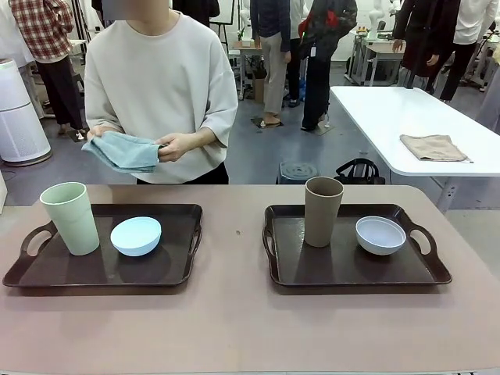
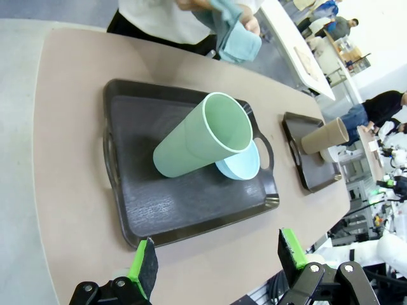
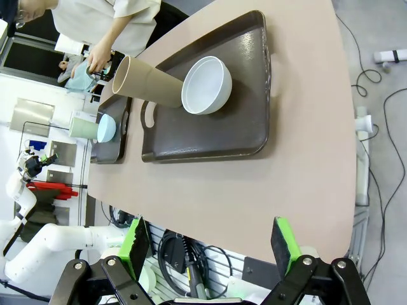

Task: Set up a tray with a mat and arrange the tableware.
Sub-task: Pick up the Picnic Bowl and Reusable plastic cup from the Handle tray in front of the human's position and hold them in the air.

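Both arms are back at the near edge. The left gripper (image 2: pixel 216 260) has its jaws wide apart and nothing between them, hanging over the near table edge just short of the left tray (image 1: pixel 94 269). The right gripper (image 3: pixel 208 244) is the same, spread wide and holding nothing, off the near edge of the table (image 1: pixel 234 320) and well apart from the right tray (image 1: pixel 344 269). The two dark trays sit side by side on the table with a gap between them. On the left tray, the pale green tumbler (image 1: pixel 70 217) stands upright at the left, with the light blue bowl (image 1: pixel 136 235) just beside it on its right; I can't tell if they touch. On the right tray, the brown tumbler (image 1: pixel 323 211) stands upright left of centre, and the whitish bowl (image 1: pixel 380 235) sits to its right, apart from it. Both bowls are mouth up. The trays' floors are bare dark surface with no mat on either. A person (image 1: pixel 160 86) stands at the far side behind the left tray, holding a folded teal cloth (image 1: pixel 123 151) at waist height, off the table. A beige cloth (image 1: pixel 433 147) lies on a white table (image 1: pixel 391 109) far right.
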`<control>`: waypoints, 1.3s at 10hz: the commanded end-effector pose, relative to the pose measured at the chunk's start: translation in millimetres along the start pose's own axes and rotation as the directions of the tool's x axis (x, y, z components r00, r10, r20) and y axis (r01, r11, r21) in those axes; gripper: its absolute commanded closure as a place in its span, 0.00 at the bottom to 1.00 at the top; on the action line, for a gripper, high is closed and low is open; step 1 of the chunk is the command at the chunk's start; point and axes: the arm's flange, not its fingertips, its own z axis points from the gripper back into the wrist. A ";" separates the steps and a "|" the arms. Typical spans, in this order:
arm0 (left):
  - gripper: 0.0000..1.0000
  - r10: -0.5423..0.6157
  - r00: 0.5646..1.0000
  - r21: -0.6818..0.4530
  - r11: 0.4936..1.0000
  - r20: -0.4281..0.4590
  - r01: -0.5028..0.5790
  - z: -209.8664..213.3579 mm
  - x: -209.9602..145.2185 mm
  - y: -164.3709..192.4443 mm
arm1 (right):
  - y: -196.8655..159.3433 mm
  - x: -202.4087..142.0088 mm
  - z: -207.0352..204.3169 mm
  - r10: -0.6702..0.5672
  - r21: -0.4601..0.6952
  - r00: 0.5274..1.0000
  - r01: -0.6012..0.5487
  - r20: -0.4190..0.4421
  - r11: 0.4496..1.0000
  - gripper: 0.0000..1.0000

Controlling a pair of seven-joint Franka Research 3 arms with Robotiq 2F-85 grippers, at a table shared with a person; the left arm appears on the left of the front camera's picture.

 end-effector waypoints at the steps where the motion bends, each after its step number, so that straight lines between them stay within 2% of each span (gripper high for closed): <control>1: 0.00 -0.019 1.000 -0.017 1.000 0.009 0.019 0.1 0.6 2.6 | -3.1 0.3 -2.4 0.013 0.021 1.000 -0.013 0.005 1.000 0.00; 8: 0.00 0.000 1.000 0.001 1.000 0.000 0.000 0.2 -0.1 0.0 | 0.0 0.0 0.0 0.000 0.000 1.000 0.000 0.000 1.000 0.00; 9: 0.00 -0.162 0.987 0.018 0.987 0.002 0.162 -4.9 13.6 -7.7 | 25.9 13.0 -10.4 0.098 -0.035 0.994 -0.100 -0.041 0.994 0.00; 10: 0.00 -0.335 0.942 0.031 0.942 -0.004 0.335 -5.2 26.7 -16.0 | 63.3 26.3 -20.0 0.190 -0.101 0.980 -0.196 -0.067 0.975 0.00; 11: 0.00 -0.436 0.900 0.020 0.900 -0.014 0.436 -6.6 40.7 -25.0 | 104.8 39.2 -34.1 0.228 -0.196 0.967 -0.247 -0.112 0.949 0.00; 13: 0.00 -0.575 0.817 0.094 0.812 -0.050 0.577 -21.0 59.8 -30.8 | 185.5 65.3 -70.6 0.260 -0.269 0.936 -0.321 -0.238 0.908 0.00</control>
